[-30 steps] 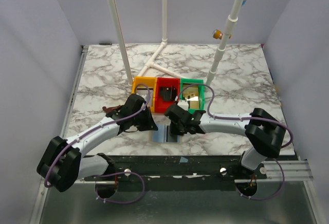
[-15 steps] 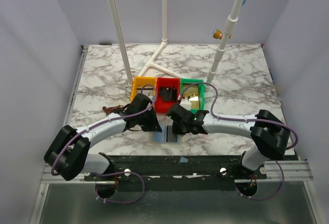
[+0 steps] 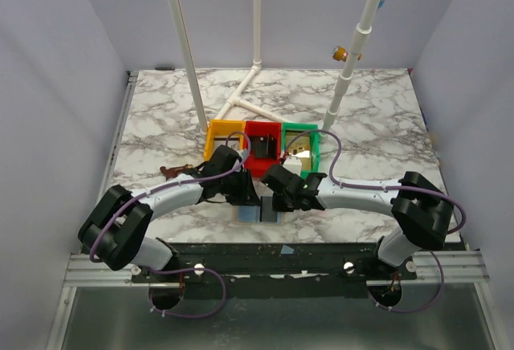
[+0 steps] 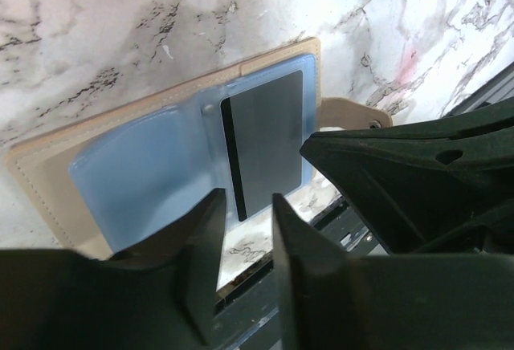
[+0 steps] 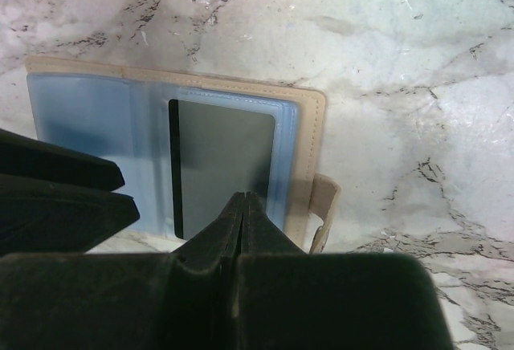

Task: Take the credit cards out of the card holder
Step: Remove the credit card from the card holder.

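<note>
Credit card point(image 4: 269, 137) seated in unfolded card holder point(image 4: 120, 165)
Left end effector point(image 4: 246, 201), narrowly parted, should pinch the card's near edge; right end effector point(image 5: 243, 199), jaws together, should pin the holder.

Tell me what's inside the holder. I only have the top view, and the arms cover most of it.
Observer: The holder lies open and flat. One dark card with a black stripe sits in the blue sleeve on the right arm's side.
Operator: Is either claw gripping that card?
Observer: No. The right claw is shut with its tips over the card's near edge, and the left claw hangs slightly open over the same edge, holding nothing.
</note>
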You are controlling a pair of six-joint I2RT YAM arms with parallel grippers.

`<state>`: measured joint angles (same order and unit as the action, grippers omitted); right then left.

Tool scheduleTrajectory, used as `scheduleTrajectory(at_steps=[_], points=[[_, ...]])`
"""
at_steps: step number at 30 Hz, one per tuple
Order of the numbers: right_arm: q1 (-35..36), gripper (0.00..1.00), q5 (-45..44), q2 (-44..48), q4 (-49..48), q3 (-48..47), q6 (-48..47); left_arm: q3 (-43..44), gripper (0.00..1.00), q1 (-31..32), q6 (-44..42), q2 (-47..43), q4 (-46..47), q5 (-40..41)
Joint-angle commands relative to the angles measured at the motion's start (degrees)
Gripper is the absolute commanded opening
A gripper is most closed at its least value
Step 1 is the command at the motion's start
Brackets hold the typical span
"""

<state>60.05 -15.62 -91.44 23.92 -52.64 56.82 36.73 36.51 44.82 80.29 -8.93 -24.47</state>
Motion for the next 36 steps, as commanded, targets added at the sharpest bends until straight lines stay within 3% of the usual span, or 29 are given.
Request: scheduleTrajectory(at_steps=[1, 36], points=[[0.43, 0.01, -1.78, -0.12, 1.57, 0.54, 0.41, -0.32, 0.36, 0.19, -0.09, 1.25, 2.45, -1.71], [0.47, 0.01, 1.53, -6.07, -0.85, -1.30, -0.55, -4.36, 0.35, -0.01, 1.30, 4.58, 7.96, -2.61]])
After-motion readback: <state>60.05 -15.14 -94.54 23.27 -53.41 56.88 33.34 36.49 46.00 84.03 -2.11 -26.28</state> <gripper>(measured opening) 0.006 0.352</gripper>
